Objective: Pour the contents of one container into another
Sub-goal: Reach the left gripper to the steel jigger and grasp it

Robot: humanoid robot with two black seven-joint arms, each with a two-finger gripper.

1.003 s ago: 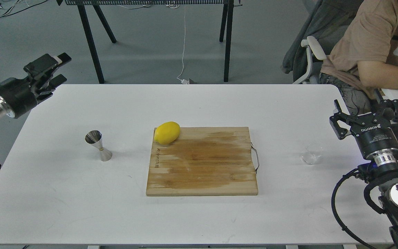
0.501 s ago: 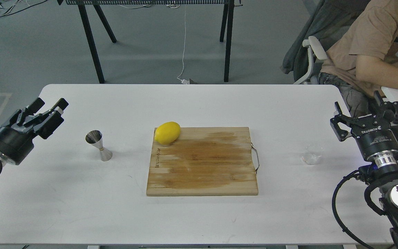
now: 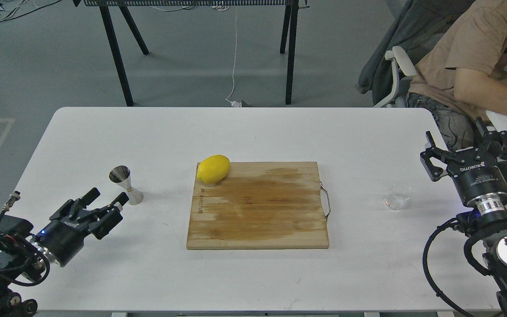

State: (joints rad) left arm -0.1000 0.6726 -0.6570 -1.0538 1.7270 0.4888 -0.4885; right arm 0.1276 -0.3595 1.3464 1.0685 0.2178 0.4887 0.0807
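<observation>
The small clear glass cup [image 3: 398,196] stands on the white table at the right, just left of my right arm. My right gripper [image 3: 456,140] hangs open above and to the right of the cup, with nothing between its fingers. The steel hourglass jigger [image 3: 125,185] stands upright on the left part of the table. My left gripper [image 3: 105,199] is low over the table, just below and left of the jigger, open and empty, apart from it.
A wooden cutting board [image 3: 258,204] with a metal handle lies mid-table, and a yellow lemon [image 3: 212,168] rests on its far left corner. A seated person [image 3: 478,66] is at the far right behind the table. Black table legs [image 3: 117,53] stand beyond.
My left arm has swung down and toward the front, from high off the table's left edge to low beside the jigger. The right arm, cup and jigger have stayed put.
</observation>
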